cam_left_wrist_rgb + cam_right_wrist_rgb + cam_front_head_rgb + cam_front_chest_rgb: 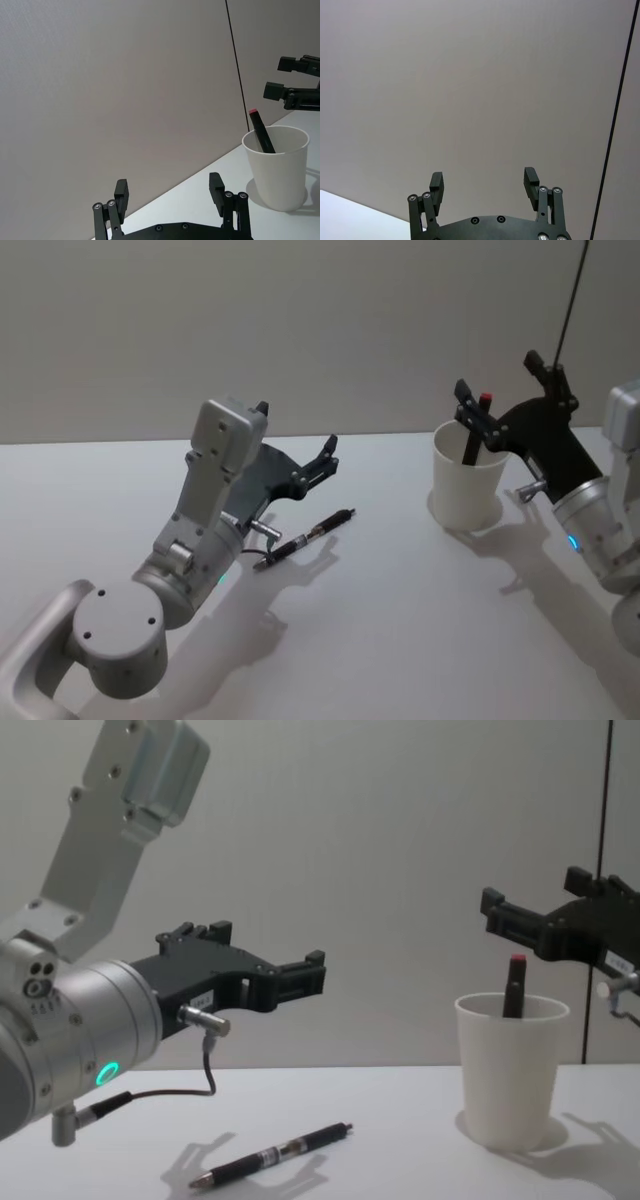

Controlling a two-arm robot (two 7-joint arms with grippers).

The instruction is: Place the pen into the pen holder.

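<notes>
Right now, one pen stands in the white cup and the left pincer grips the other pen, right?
Not quite: the other pen lies on the table, clear of the open, empty left pincer, as the chest view shows. One pen does stand in the white cup.

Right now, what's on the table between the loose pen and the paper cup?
Nothing: in the head view the table is bare from the loose pen to the paper cup; chest view agrees.
</notes>
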